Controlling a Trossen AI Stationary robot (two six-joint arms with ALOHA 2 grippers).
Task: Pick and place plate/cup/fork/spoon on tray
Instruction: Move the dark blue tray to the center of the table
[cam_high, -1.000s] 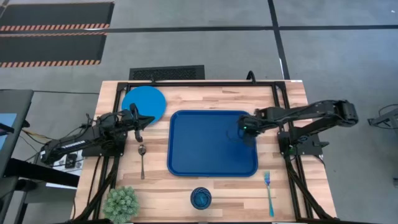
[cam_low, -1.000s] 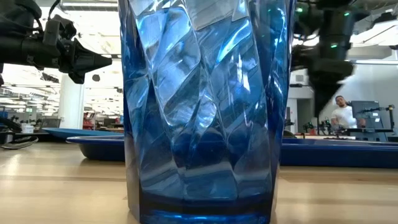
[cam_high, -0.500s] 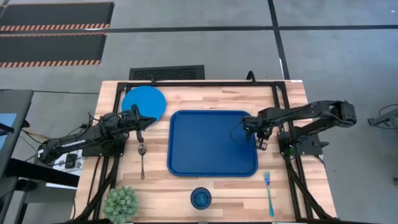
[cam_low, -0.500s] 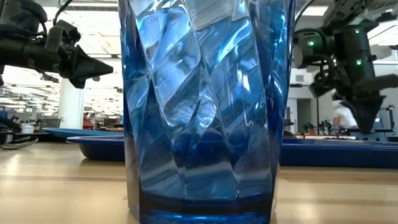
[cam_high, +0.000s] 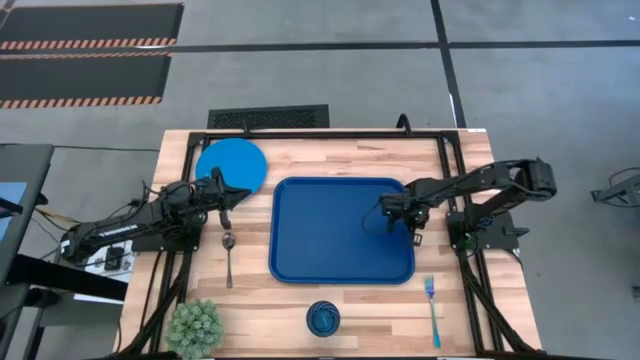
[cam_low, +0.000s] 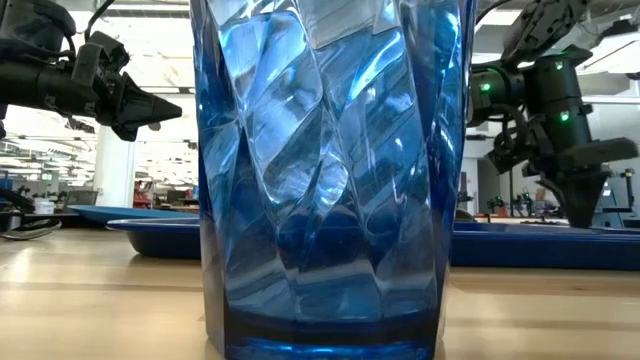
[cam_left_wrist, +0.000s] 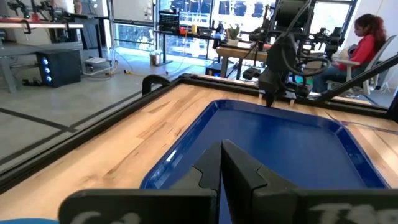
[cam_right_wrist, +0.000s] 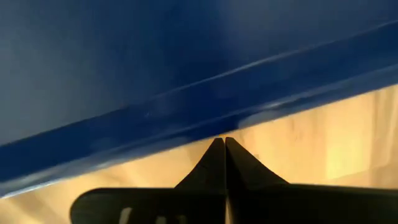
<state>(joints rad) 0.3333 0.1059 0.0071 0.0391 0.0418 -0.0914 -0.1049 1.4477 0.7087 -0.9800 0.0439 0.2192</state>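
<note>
The dark blue tray (cam_high: 340, 230) lies mid-table. Flat on the wood around it are the bright blue plate (cam_high: 231, 165) at the far left, the metal spoon (cam_high: 228, 255) left of the tray, the fork (cam_high: 432, 310) at the near right, and the cup (cam_high: 323, 318) near the front edge. The cup (cam_low: 330, 170) fills the low view. My right gripper (cam_high: 415, 238) is shut and points down at the tray's right rim (cam_right_wrist: 186, 118). My left gripper (cam_high: 222, 200) is shut, points level and hovers between plate and spoon. My right gripper's shut fingertips (cam_right_wrist: 225, 142) stand just at the outer side of the tray's right rim (cam_low: 560, 235), pointing down from above. Whether they touch the rim or the wood, I cannot tell.
A small green plant (cam_high: 193, 327) stands at the near left corner. A black frame (cam_high: 330, 133) runs along the table's far edge. A person sits in the room beyond the table (cam_left_wrist: 367, 37).
My right gripper has come down from over the tray's right part, going toward the table's right and near edges, and has tipped to point straight down at the tray's right rim. It has stayed shut.
</note>
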